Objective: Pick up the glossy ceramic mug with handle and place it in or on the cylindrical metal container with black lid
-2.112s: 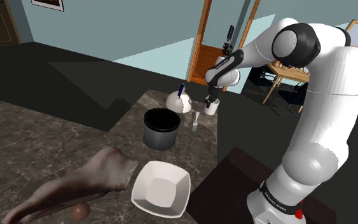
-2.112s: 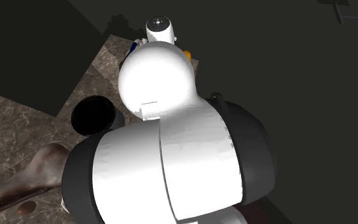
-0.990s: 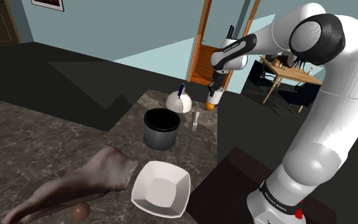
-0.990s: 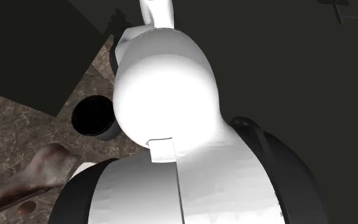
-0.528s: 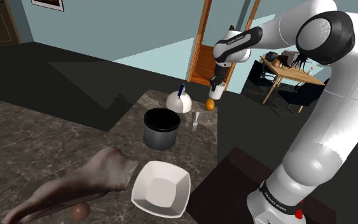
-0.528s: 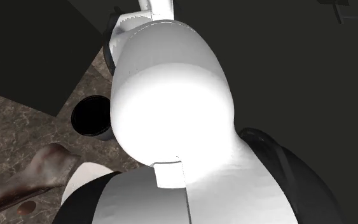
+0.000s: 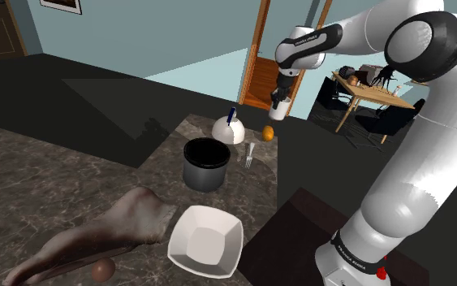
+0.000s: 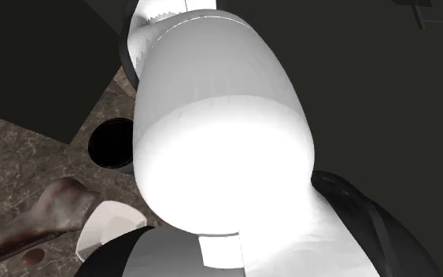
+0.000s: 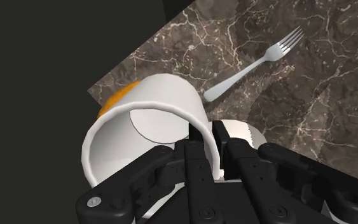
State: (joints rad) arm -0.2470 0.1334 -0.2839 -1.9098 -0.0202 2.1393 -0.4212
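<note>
White and square, a bowl [image 7: 204, 241] lay nearest the shoulder camera on the brown marbled countertop [image 7: 72, 175], on the near side of the dark grey cylindrical container [image 7: 207, 164]. A crumpled brown mass [image 7: 97, 236], material not determinable, and a small brown ball [image 7: 102, 270] lay beside the bowl, further from the container. The container stood upright with its mouth open and its interior black.

Just beyond the container lay a metal fork [image 7: 249, 154]. Near the container's far side sat a domed white object with a blue handle [image 7: 229, 129]. An orange [image 7: 268, 132] rested beyond the fork.

The white glossy mug [image 7: 278, 103] was off the countertop, held in the air above and beyond the orange and well apart from the container. The black gripper [image 7: 280, 93] hung from the white arm [image 7: 429, 154].

In the wrist view the gripper [image 9: 208, 153] pinched the wall of the mug [image 9: 149, 121], one finger inside the rim and one outside.
</note>
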